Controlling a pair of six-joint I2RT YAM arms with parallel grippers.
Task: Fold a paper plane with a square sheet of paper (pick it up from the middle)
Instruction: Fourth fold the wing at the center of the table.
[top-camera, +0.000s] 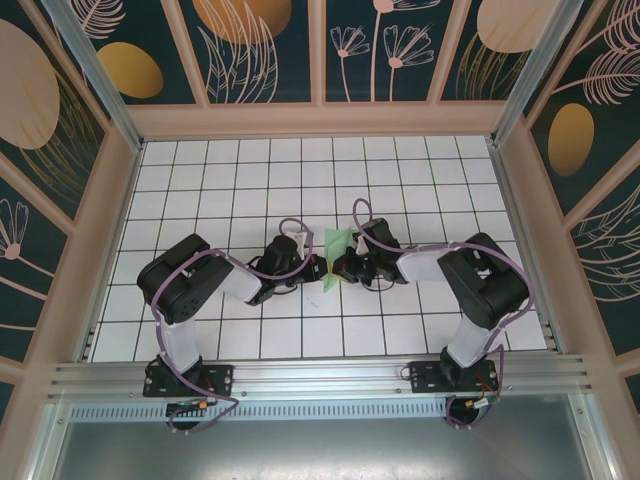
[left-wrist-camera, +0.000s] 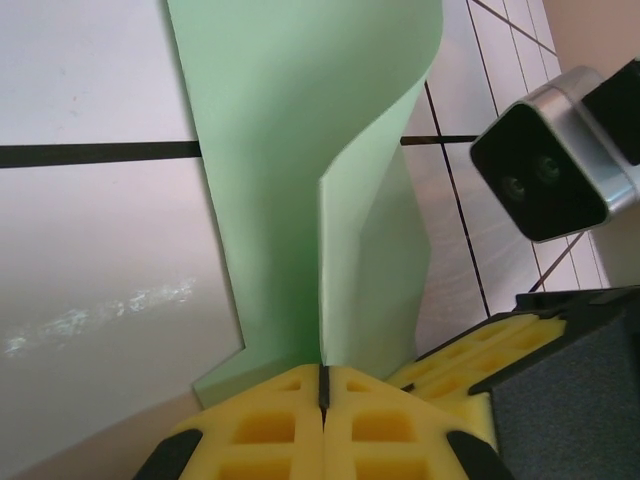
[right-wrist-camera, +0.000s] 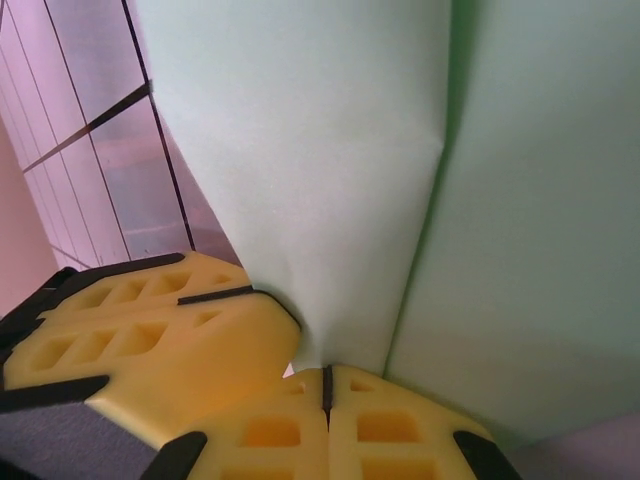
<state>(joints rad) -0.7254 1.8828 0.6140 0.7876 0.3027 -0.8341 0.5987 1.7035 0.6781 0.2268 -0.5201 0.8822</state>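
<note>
- Between the 2 grippers, near the middle of the white gridded table (top-camera: 240, 180), the square sheet of paper (top-camera: 336, 242) stood up off the surface. It was pale mint-green, and most of what showed reached away from the fingertips toward the far wall.
- From above, the left gripper (top-camera: 318, 268) and the right gripper (top-camera: 338, 268) pointed at each other. Their tips were just beside one another, and the paper was caught where they met.
- On the left gripper, the 2 yellow pads (left-wrist-camera: 260, 435) were pressed together with only a thin dark seam between them. The sheet's lower edge ran into that seam, so the paper was pinched tight.
- Ahead of those pads the sheet rose as an upright fold. 1 layer curled over to the right, and a flatter layer spread behind it to the left.
- On the right gripper, the pads (right-wrist-camera: 400, 440) were likewise closed to a hairline. A crease in the paper climbed straight up from the seam, with 1 panel on either side.
- Just right of the left gripper's tips lay the other arm's yellow finger, and its silver-framed wrist camera (left-wrist-camera: 555, 170) sat above that.
- Seen from the right wrist, the left gripper's yellow finger lay against the right gripper's tips on their left side.
</note>
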